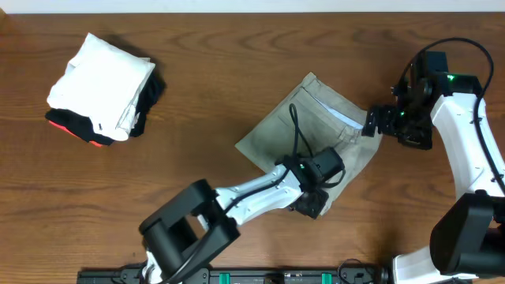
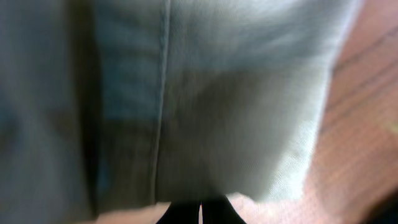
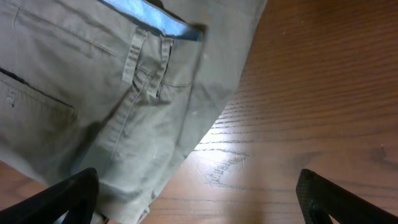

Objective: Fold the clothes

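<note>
On the table (image 1: 197,95) lie the folded trousers (image 1: 316,126). The left gripper (image 1: 314,203) is clenched at their near edge. The right gripper (image 1: 369,122) gapes beside the waistband (image 1: 341,116).

I'm working a robot lab bench here: a wood-grain table (image 1: 197,110), a left arm (image 1: 252,189) and a right arm (image 1: 465,134) rising from a black rail (image 1: 110,276) at the frame's bottom edge, cable (image 1: 294,130) looping mid-frame.
</note>
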